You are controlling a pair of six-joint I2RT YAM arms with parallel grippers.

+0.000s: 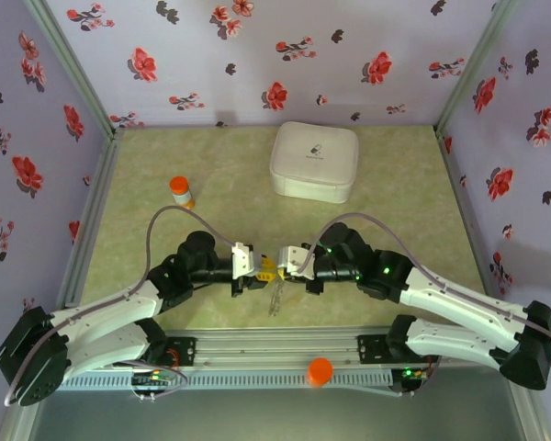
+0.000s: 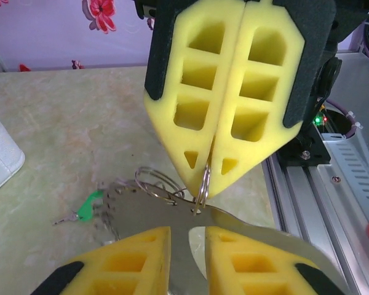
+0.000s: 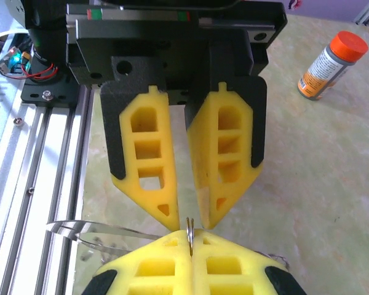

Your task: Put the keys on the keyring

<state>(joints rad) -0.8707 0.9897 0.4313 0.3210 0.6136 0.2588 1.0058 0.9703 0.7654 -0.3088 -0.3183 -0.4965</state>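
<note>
The keyring (image 2: 120,212) is a grey metal piece with a bumpy fringe and thin wire rings (image 2: 155,180), held well above the table between both arms. My right gripper (image 3: 189,238) is shut on one thin wire ring (image 3: 189,226) of it, and its yellow fingers (image 2: 234,92) fill the upper left wrist view. The left gripper (image 2: 187,236) faces it tip to tip, jaws a narrow gap apart, with nothing between the pads. From above, the grippers (image 1: 260,269) (image 1: 283,265) meet a little forward of the table's middle. One green-headed key (image 2: 88,206) hangs beside the fringe.
An orange-capped little bottle (image 1: 181,191) stands at the left and a white square box (image 1: 314,161) at the back. An orange round thing (image 1: 320,370) sits on the front aluminium rail (image 1: 257,354). Flowered walls enclose the green mat (image 1: 413,211).
</note>
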